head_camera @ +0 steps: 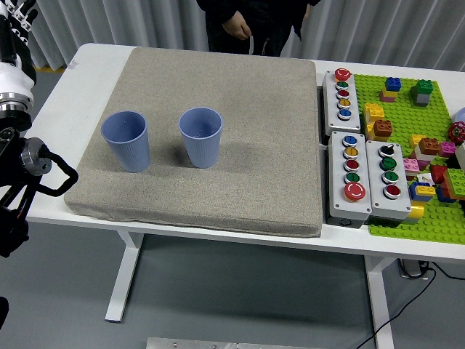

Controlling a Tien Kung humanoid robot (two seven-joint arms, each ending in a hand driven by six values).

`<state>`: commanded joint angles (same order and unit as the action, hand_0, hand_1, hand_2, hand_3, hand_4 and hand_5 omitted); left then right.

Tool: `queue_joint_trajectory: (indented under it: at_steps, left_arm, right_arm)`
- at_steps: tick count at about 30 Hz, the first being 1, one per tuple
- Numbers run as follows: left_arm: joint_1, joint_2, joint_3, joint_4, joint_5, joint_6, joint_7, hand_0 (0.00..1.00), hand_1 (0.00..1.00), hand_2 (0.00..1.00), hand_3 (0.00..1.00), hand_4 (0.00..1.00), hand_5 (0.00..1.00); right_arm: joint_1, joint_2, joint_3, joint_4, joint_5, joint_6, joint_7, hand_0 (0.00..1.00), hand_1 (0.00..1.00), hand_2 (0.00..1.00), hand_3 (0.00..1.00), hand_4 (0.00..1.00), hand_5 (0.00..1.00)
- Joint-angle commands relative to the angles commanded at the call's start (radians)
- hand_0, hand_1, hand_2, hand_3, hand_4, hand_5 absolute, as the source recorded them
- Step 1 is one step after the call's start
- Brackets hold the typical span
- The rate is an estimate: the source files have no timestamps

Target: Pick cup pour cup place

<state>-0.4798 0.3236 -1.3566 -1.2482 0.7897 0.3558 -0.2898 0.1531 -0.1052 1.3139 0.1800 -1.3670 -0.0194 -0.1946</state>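
L arm (25, 182) sits at pic's 8 o'clock, off the table's near-left edge, well apart from both cups; its hand is open, fingers spread. R arm/hand not in view. On the grey pad (269, 182), mid-left: left cup (126, 140) at approx 9 o'clock of pad centre, upright, mouth open; right cup (200, 137) just to its 3 o'clock, also upright, near but not touching. Contents of either can't be read from this angle. Scene fits either cups waiting for pick + pour, or cups set back down after pour; can't settle which. At 3 o'clock of the pad: button boxes (361, 178), then green brick plate (429, 145) w/ loose bricks at far right. Far side, 12 o'clock: person (251, 25) standing at table edge, hand (236, 27) held at waist, not touching anything on the table. Risks, as judgement: cups look light + tapered, so a side-on reach from L could knock the left cup into its neighbour; pad is soft, so a tilted set-down may tip a cup; a grip too high at the rim could squash it.
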Motion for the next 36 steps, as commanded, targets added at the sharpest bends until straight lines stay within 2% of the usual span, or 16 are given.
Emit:
queue_joint_trajectory:
  at_steps: [36]
  left_arm:
    - [0.016, 0.003, -0.026, -0.001, 0.010, 0.002, 0.000, 0.855, 0.826, 0.867, 0.923, 0.819, 0.998]
  right_arm:
    - [-0.007, 0.005, 0.016, 0.000, -0.014, 0.000, -0.004, 0.698, 0.695, 0.628, 0.615, 0.159, 0.315]
